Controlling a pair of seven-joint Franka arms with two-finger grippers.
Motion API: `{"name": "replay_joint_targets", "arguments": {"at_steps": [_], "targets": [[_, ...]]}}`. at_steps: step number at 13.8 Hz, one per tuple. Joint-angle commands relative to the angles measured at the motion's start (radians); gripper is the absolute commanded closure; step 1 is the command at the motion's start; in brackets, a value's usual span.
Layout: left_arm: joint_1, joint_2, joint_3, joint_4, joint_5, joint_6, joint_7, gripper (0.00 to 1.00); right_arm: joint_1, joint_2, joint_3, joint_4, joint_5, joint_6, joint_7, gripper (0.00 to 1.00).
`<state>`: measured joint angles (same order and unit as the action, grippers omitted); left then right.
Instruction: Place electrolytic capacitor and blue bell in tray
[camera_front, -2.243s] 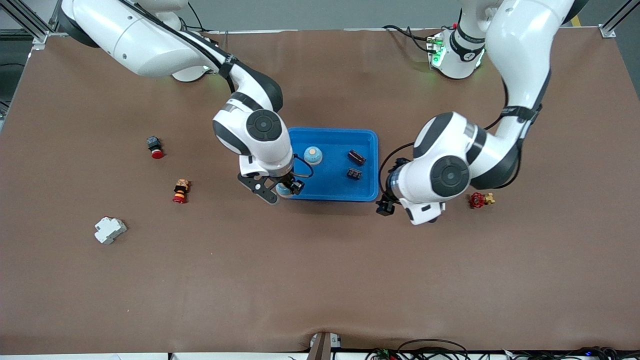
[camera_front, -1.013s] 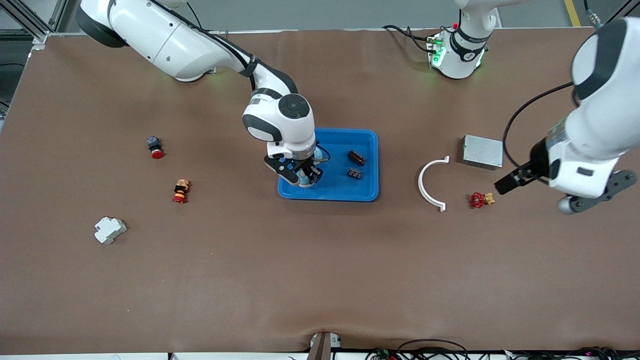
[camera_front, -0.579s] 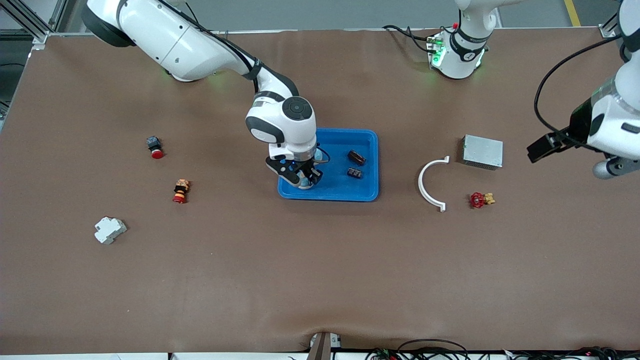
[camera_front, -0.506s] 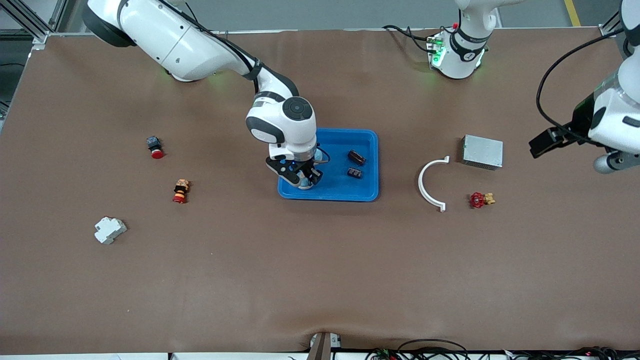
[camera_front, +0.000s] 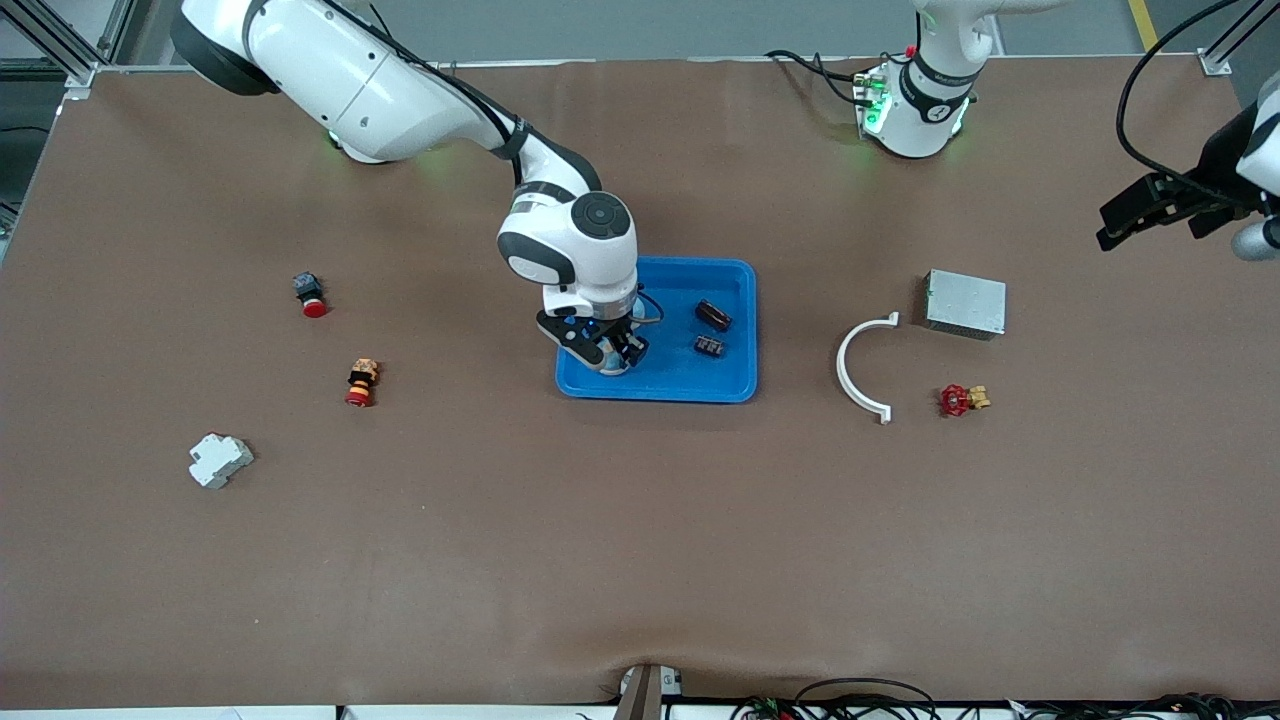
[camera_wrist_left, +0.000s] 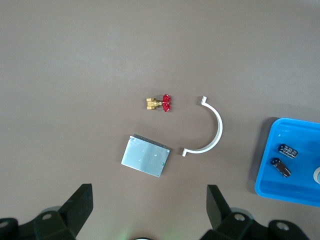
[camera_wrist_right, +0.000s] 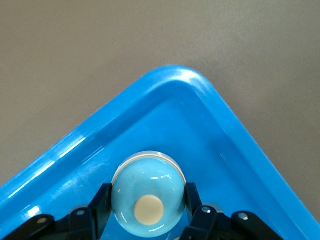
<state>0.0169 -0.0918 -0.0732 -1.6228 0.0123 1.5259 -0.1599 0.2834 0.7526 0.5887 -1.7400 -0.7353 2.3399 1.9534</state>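
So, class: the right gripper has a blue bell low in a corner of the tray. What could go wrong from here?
1. The right gripper holds the blue bell close to the corner wall of the tray; opening there, a finger may nudge the rim.
2. Released tilted, the rounded bell might roll.
3. The left gripper waits high over the table's end, no threat.

Tray mid-table, loose parts at both ends.

Bell (camera_wrist_right: 146, 193) and two capacitors (camera_front: 712, 315) lie in the tray (camera_front: 680, 385); toward the left arm's end sit clamp (camera_front: 861, 368), box (camera_front: 965, 303) and valve (camera_front: 960, 400); three small parts, perhaps switches (camera_front: 310, 295), toward the right arm's.
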Motion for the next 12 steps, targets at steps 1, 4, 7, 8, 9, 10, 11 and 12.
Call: {"name": "replay_joint_targets", "arguments": {"at_steps": [1, 4, 7, 8, 9, 10, 11, 12], "targets": [[-0.035, -0.089, 0.015, -0.106, -0.014, 0.04, 0.011, 0.0, 0.048, 0.014, -0.042, 0.016, -0.024, 0.009, 0.033, 1.0], [-0.035, -0.095, 0.009, -0.101, -0.015, 0.036, 0.013, 0.0, 0.065, 0.028, -0.058, 0.03, -0.016, 0.012, 0.035, 1.0], [-0.034, -0.085, 0.01, -0.083, -0.014, 0.034, 0.014, 0.0, 0.065, 0.03, -0.058, 0.042, -0.012, 0.012, 0.062, 1.0], [-0.031, -0.085, 0.013, -0.077, -0.009, 0.027, 0.016, 0.0, 0.065, 0.03, -0.058, 0.042, -0.012, 0.012, 0.062, 1.0], [-0.023, -0.085, 0.015, -0.074, -0.011, 0.008, 0.016, 0.0, 0.065, 0.03, -0.058, 0.042, -0.012, 0.012, 0.064, 1.0], [-0.017, -0.082, 0.015, -0.06, -0.011, 0.001, 0.01, 0.0, 0.065, 0.03, -0.058, 0.042, -0.012, 0.01, 0.064, 0.98], [-0.015, -0.08, 0.015, -0.057, -0.011, -0.004, 0.007, 0.0, 0.063, 0.03, -0.059, 0.042, -0.012, 0.01, 0.064, 0.17], [-0.014, -0.082, 0.015, -0.06, -0.011, -0.018, 0.011, 0.0, 0.066, 0.03, -0.059, 0.042, -0.019, 0.009, 0.064, 0.0]]}}
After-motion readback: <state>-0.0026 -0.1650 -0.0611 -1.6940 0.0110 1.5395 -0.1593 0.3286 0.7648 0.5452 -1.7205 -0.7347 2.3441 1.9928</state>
